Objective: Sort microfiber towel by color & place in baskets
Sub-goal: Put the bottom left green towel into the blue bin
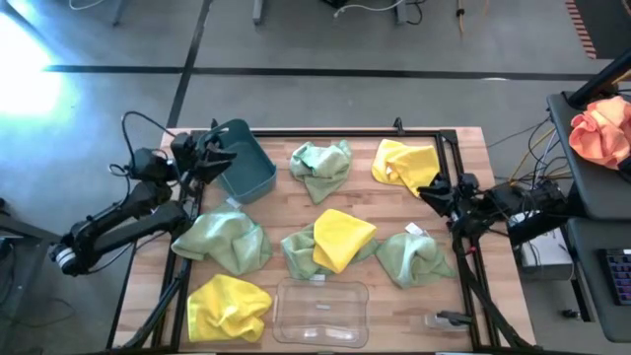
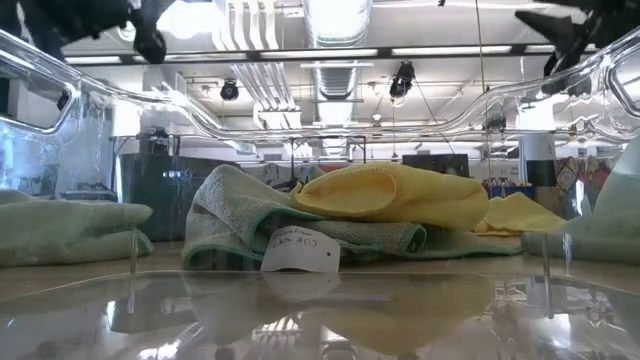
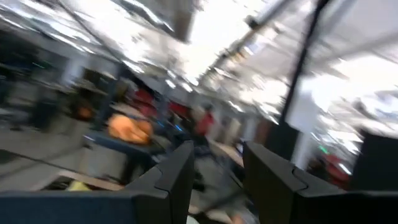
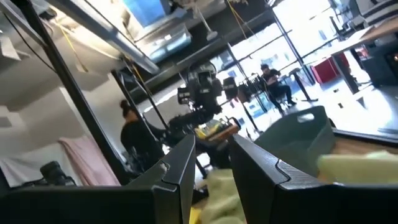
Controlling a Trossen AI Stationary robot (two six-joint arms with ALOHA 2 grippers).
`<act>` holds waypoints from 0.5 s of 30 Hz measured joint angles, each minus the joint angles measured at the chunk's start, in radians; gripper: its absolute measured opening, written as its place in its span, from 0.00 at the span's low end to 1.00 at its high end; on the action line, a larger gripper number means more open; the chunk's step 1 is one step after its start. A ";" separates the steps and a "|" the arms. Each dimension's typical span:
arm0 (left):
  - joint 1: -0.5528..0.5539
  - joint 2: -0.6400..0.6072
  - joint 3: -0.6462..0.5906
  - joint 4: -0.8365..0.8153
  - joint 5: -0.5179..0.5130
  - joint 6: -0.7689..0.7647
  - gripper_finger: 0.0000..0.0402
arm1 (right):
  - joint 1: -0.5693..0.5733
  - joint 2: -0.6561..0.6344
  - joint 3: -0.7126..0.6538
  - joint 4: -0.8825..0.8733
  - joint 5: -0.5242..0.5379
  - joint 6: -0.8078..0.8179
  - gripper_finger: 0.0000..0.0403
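The dark teal basket (image 1: 246, 166) stands at the table's far left. The clear basket (image 1: 321, 313) sits at the near edge. Several towels lie loose on the wood: green (image 1: 321, 168), yellow (image 1: 402, 161), green (image 1: 223, 243), yellow (image 1: 344, 237) lying on a green one (image 1: 299, 252), green (image 1: 415, 258) and yellow (image 1: 228, 307). My left gripper (image 1: 210, 148) hovers beside the teal basket's left wall. It is open, with nothing between its fingers (image 3: 177, 180). My right gripper (image 1: 432, 187) is raised just right of the far yellow towel, pointing left, open and empty (image 4: 213, 168).
A dark metal frame (image 1: 449, 138) runs along the table's far and right edges. An orange-pink cloth bundle (image 1: 601, 133) lies on a stand off the table's right side. Bare wood (image 1: 370, 202) shows between the towels. People (image 4: 134, 134) are in the room beyond.
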 joint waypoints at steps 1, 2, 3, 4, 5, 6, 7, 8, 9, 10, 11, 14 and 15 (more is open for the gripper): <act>0.000 0.017 0.025 -0.011 0.047 0.004 0.31 | 0.000 0.000 0.018 -0.014 0.000 0.000 0.23; 0.000 0.035 0.049 -0.026 0.097 0.005 0.31 | 0.000 0.000 0.038 -0.029 -0.001 0.001 0.23; 0.000 0.054 0.071 -0.038 0.145 0.006 0.31 | 0.000 0.000 0.062 -0.053 -0.001 0.002 0.23; -0.001 0.074 0.092 -0.050 0.186 0.006 0.31 | 0.000 0.000 0.088 -0.087 -0.002 0.002 0.23; -0.001 0.093 0.110 -0.060 0.221 0.006 0.31 | 0.000 0.002 0.116 -0.130 -0.002 0.003 0.23; -0.001 0.112 0.126 -0.071 0.252 0.006 0.31 | 0.000 0.008 0.148 -0.178 -0.002 0.008 0.23; -0.001 0.132 0.140 -0.076 0.278 0.005 0.31 | 0.000 0.017 0.182 -0.233 -0.002 0.020 0.23; -0.002 0.151 0.153 -0.079 0.299 0.002 0.31 | 0.000 0.031 0.217 -0.293 -0.002 0.038 0.23; -0.002 0.171 0.163 -0.080 0.316 -0.005 0.31 | 0.000 0.050 0.254 -0.355 -0.001 0.056 0.23; -0.002 0.189 0.170 -0.081 0.333 -0.014 0.31 | 0.000 0.074 0.290 -0.412 -0.001 0.076 0.23; -0.002 0.208 0.176 -0.082 0.344 -0.025 0.31 | 0.000 0.102 0.325 -0.465 -0.001 0.097 0.23; -0.002 0.259 0.186 -0.088 0.397 -0.055 0.31 | 0.000 0.197 0.431 -0.602 -0.002 0.123 0.23; -0.002 0.274 0.187 -0.092 0.412 -0.064 0.31 | 0.000 0.231 0.468 -0.645 -0.002 0.123 0.23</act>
